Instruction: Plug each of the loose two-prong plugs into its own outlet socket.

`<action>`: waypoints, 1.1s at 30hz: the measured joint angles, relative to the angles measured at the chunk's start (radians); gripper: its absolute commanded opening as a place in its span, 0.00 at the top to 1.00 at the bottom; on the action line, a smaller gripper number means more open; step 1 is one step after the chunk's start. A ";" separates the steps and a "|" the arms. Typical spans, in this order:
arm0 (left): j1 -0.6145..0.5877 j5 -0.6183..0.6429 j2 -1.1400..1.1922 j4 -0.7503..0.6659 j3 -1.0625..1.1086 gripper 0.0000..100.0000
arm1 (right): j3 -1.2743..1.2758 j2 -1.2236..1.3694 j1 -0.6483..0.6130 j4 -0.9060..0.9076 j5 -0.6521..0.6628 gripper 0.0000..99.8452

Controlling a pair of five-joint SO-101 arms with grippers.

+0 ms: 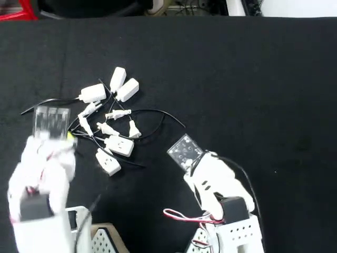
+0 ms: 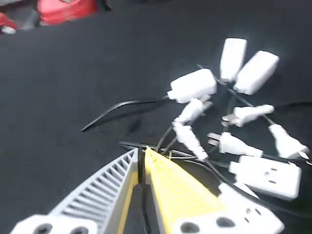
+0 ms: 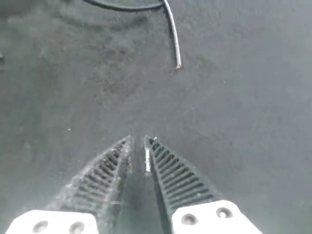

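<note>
Several white outlet sockets (image 1: 119, 146) and loose two-prong plugs (image 1: 118, 114) lie tangled with black cables at the table's left middle. In the left wrist view the sockets (image 2: 265, 176) and plugs (image 2: 231, 144) spread just beyond my left gripper (image 2: 141, 155). Its grey and yellow fingers are shut, with the tips right by a black cable. From above, the left gripper (image 1: 51, 124) sits just left of the cluster. My right gripper (image 1: 184, 152) rests to the right of the cluster. That gripper (image 3: 139, 141) is nearly shut over bare cloth, holding nothing.
A loose black cable end (image 3: 178, 66) lies on the cloth ahead of the right gripper. Another cable (image 1: 45, 103) trails left from the cluster. The black table (image 1: 253, 79) is bare across the right and far side. Red items (image 1: 16, 9) sit past the far left edge.
</note>
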 measured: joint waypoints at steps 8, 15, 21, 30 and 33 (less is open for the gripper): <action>0.091 -0.236 0.976 0.189 -0.680 0.88 | -0.074 0.267 0.003 -0.083 -0.015 0.96; 0.091 -0.374 1.530 0.321 -1.255 0.82 | -0.074 0.442 0.003 -0.187 -0.015 0.96; 0.091 -0.585 1.803 0.327 -1.605 0.75 | -0.074 0.519 0.003 -0.249 -0.017 0.96; 0.091 -0.870 2.044 0.500 -1.956 0.70 | -0.074 0.531 0.005 -0.261 -0.017 0.96; 0.089 -0.976 2.085 0.580 -2.061 0.65 | -0.074 0.531 0.005 -0.273 -0.017 0.96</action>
